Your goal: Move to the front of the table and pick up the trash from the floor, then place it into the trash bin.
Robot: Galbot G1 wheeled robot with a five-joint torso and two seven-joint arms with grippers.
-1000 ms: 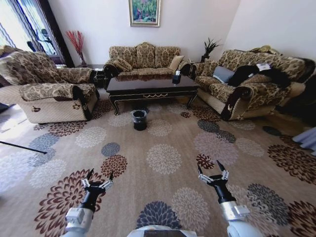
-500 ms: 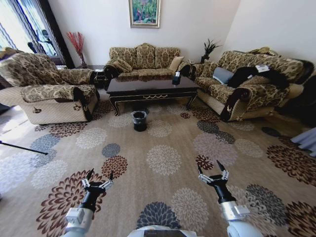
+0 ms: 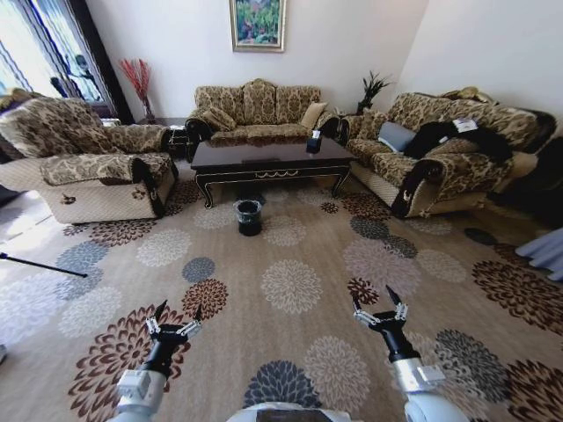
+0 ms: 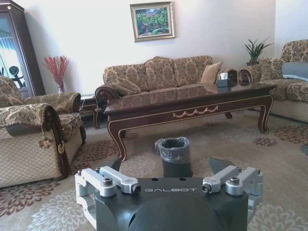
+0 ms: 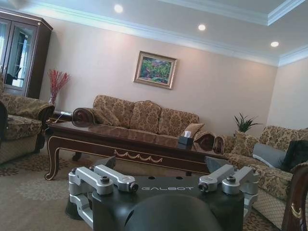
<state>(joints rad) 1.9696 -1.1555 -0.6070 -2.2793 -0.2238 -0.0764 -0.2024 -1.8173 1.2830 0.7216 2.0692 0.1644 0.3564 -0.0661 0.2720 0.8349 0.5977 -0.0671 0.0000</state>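
- Raised "GALBOT" lettering across the dark housing in both wrist views, between the silver finger links.
- Low at the left of the head view: left gripper (image 3: 174, 323), black pointed fingers spread apart and released, nothing between them, above a brown flower medallion of the beige patterned carpet floor (image 3: 290, 283).
- Further left and back: a beige floral-upholstered armchair (image 3: 84, 167) with dark carved wood trim.
- Centre, well ahead of both grippers: small round black trash bin (image 3: 248, 215), lined with a crinkled clear-grey plastic bag folded over its rim, standing on the carpet just in front of the long low dark glossy wooden table (image 3: 268, 156) with gold scroll ornament on its front edge and curved carved legs.
- In the left wrist view, bin (image 4: 175, 154) straight beyond the spread fingers, near the table's front leg.
- On the tabletop toward its right end: a dark tissue box (image 3: 314, 138) with white tissue poking out.
- Low at the right: right gripper (image 3: 378, 312), fingers likewise splayed and released, empty, over the carpet.
- Litter too small to tell on the carpet.
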